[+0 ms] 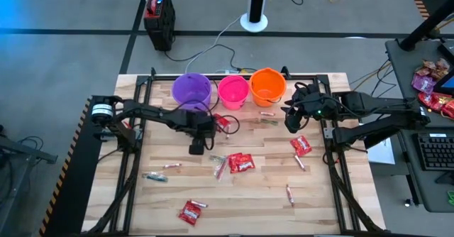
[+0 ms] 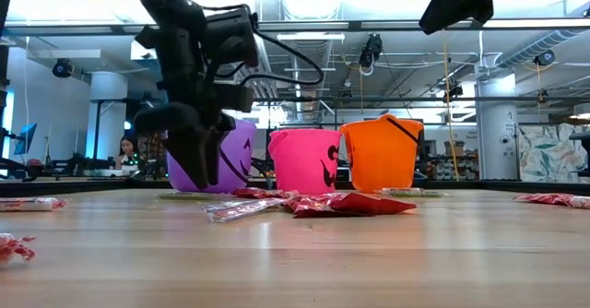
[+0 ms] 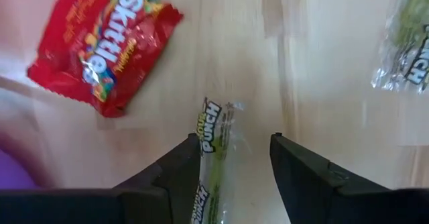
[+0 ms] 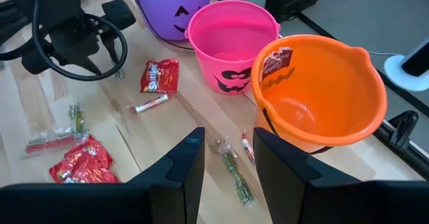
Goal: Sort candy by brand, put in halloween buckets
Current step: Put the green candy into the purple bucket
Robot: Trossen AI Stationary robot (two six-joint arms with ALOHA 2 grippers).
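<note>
Pick step in hand: the left gripper [image 3: 231, 158] hangs low over the table in front of the purple bucket [image 1: 191, 91], fingers apart, with a greenish Punch stick [image 3: 213, 131] lying between them — not yet clamped. A red Skittles packet [image 3: 102, 44] lies just beside it and a 2nd greenish stick [image 3: 404, 46] sits farther off.

The right gripper [image 4: 228, 160] hovers by the orange bucket [image 4: 320, 93], fingers apart and holding nothing; in its wrist view a greenish stick [image 4: 236, 174] and a small red-white piece [image 4: 247, 145] lie on the wood below, near that bucket's base. The pink bucket [image 4: 231, 39] stands between the other 2.

All 3 buckets look nearly empty, though an orange-white wrapper [image 4: 275, 62] shows at the orange rim, and candy lies scattered across the table — sorting seems at an early stage.

Next move likely calls for the left fingers to close squarely on the thin stick, lift clear of the packet, then carry it to its brand's bucket.
</note>
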